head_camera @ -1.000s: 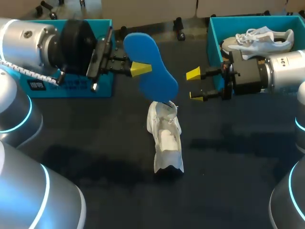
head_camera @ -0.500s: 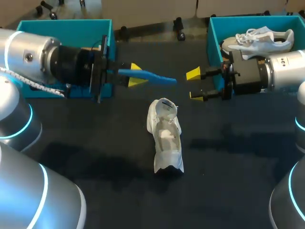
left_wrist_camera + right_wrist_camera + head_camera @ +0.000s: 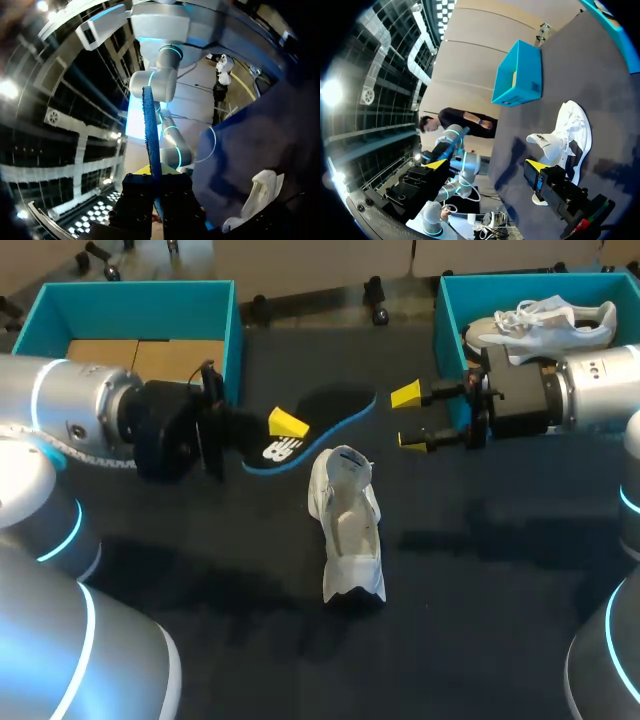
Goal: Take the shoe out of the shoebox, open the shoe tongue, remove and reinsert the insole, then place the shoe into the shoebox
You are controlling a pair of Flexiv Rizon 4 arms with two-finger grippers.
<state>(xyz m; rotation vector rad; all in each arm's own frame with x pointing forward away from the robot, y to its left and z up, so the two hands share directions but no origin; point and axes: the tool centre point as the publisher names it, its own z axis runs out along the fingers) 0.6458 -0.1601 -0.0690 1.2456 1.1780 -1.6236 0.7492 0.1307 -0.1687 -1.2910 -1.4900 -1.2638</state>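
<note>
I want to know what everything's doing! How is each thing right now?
Shoe: on the table, tongue open.
Left claw: shut on the insole.
Insole: out of the shoe, dark side up.
Right claw: open, empty.
Left shoebox: open, no shoe inside.
Right shoebox: open, second shoe inside.

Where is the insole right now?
In the head view, the insole is gripped by the left hand, left of middle, just beyond the white shoe, between the teal box on the left and the teal box on the right.
</note>
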